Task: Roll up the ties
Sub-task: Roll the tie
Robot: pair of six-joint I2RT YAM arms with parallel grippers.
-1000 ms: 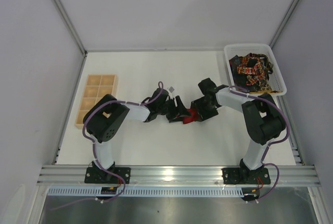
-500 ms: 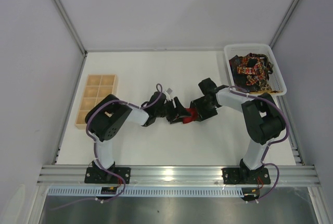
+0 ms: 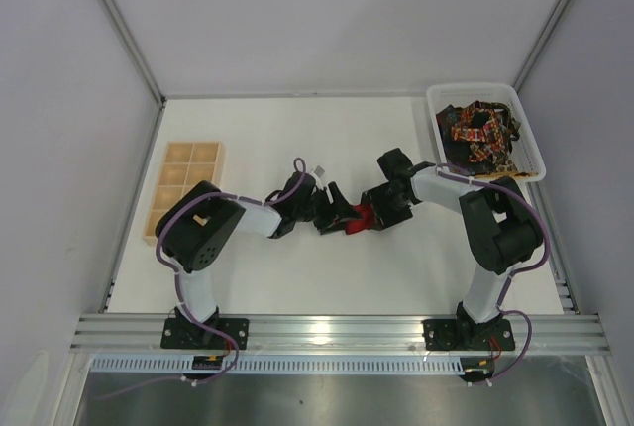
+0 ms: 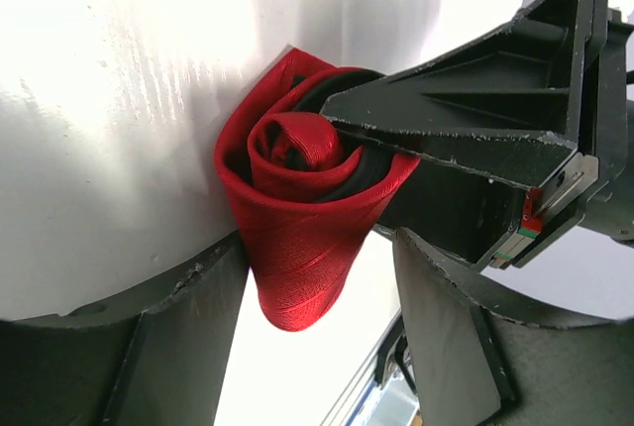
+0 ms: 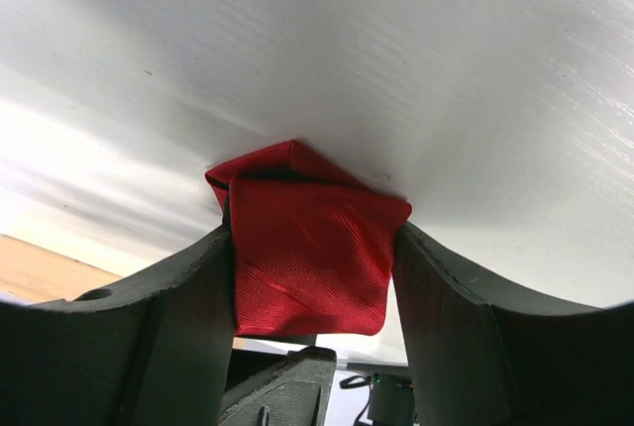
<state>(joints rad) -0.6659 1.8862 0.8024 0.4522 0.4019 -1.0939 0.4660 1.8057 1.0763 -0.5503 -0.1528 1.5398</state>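
- Your red tie (image 3: 362,217) sits near the middle of the table (image 3: 297,277), wound into a loose roll. The left wrist view shows its spiral end, with dark lining between the red turns (image 4: 297,163).
- Your right gripper (image 3: 369,215) is clamped on that roll. In its own view a finger presses against each side of the red fabric (image 5: 309,258).
- Your left gripper (image 3: 337,216) faces the right one from the other side of the roll. Its jaws stand apart, and the lower tip of the roll hangs between them, close against one finger (image 4: 129,337) and clear of the other.
- One of the right gripper's fingers (image 4: 466,139) lies across the roll's open end in the left wrist view.
- The patterned ties (image 3: 480,137) lie heaped in the white bin (image 3: 434,101) at the far right corner.
- A wooden tray (image 3: 164,188) with compartments sits at the left edge.
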